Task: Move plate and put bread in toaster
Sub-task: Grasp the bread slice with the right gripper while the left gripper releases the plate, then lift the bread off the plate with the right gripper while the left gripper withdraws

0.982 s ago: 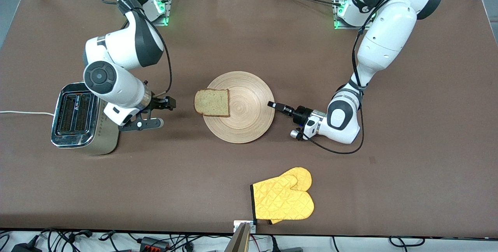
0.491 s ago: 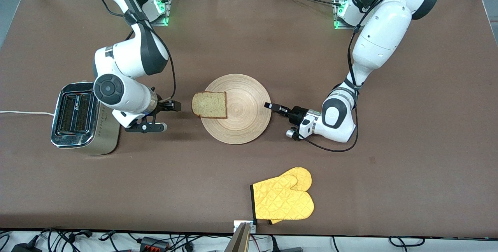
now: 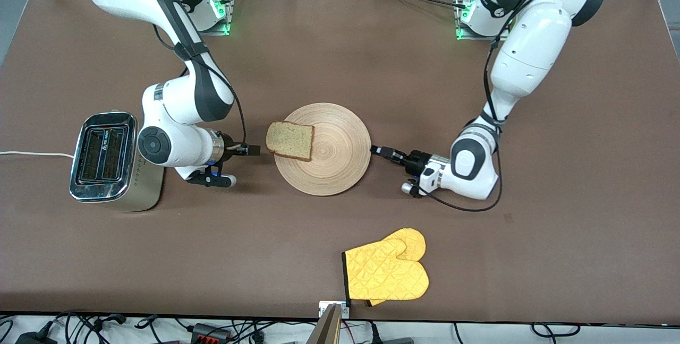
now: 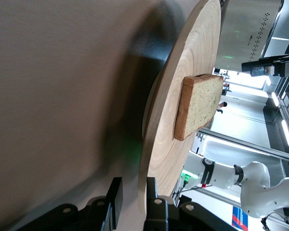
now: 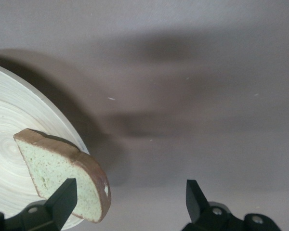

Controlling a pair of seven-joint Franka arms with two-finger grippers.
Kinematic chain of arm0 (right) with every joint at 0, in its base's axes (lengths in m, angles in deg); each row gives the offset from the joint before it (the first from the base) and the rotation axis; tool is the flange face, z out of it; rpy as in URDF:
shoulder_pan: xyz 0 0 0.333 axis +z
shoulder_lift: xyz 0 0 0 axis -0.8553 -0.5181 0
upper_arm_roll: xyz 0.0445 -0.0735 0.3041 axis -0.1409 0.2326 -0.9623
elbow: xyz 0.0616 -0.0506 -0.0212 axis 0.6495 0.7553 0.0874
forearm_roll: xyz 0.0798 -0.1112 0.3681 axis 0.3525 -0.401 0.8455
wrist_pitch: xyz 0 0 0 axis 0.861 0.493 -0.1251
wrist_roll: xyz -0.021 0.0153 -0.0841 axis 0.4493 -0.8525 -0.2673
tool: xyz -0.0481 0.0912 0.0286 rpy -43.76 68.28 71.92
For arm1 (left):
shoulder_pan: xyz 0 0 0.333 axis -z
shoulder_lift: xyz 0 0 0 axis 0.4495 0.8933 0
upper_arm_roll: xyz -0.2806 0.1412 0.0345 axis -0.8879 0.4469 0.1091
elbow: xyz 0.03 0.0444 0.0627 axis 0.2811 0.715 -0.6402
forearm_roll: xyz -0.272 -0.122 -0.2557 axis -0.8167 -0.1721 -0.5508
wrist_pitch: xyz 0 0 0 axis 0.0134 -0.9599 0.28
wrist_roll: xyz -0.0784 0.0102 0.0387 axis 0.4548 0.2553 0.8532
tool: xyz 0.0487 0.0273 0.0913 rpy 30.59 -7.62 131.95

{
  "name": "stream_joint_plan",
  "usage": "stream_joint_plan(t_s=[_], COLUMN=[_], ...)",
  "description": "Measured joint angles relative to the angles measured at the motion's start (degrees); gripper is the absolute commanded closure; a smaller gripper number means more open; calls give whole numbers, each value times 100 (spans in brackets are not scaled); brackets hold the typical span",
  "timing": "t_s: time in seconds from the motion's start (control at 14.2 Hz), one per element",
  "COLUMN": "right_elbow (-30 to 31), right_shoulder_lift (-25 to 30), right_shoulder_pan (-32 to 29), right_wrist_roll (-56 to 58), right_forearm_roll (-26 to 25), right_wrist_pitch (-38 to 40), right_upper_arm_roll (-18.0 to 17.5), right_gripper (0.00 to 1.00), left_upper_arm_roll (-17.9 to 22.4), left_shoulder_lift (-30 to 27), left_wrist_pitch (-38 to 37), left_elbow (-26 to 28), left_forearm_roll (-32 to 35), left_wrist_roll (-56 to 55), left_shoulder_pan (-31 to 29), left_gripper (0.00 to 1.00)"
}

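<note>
The table (image 3: 340, 259) fills the front frame, both arms reaching in from its top edge. At centre frame lies the plate (image 3: 324, 148), set down on the table. The toaster (image 3: 109, 161) stands at mid-left of the frame, toward the right arm's end of the table, slots up, its cord (image 3: 32, 154) running off the left edge. A yellow mitt (image 3: 387, 272) lies low in the frame, just right of centre, nearer the front camera than the plate. The bread (image 3: 289, 140) rests on the plate, overhanging the rim on the toaster's side; in the right wrist view the bread (image 5: 67, 173) juts past that rim. The left gripper (image 3: 381, 150), right of centre, is partly open just off the plate's rim, and the left wrist view shows no rim between its fingers. The right gripper (image 3: 251, 149), left of centre between toaster and plate, is low over the table just beside the bread; in the right wrist view its fingers (image 5: 62, 199) stand wide apart, gripping nothing.
</note>
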Motion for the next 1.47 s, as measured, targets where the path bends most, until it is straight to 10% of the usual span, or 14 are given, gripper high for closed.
stream_joint_plan(t_s=[0.77,1.12,1.47], right_elbow=[298,311,307], right_shoulder_lift=[-249,-361,-389], right_shoulder_pan=[191,245,260], right_wrist_roll=[0,0,13], right_forearm_roll=[711,763,1096], right_wrist_pitch=[6,0,-5], right_upper_arm_roll=[-41,-42,-43], right_gripper=[0,2,27], left_upper_arm_roll=[35,-28,-82], left_shoulder_lift=[-430,-1688,-3021], left_wrist_pitch=[-2367,-2620,-3243], left_elbow=[-1178,-1419,-1381], left_forearm_roll=[2256,3611,4199], left_wrist_roll=[-806,-2111,-2873], left_shoulder_pan=[-1847,-1925,-1862], left_gripper=[73,72,67])
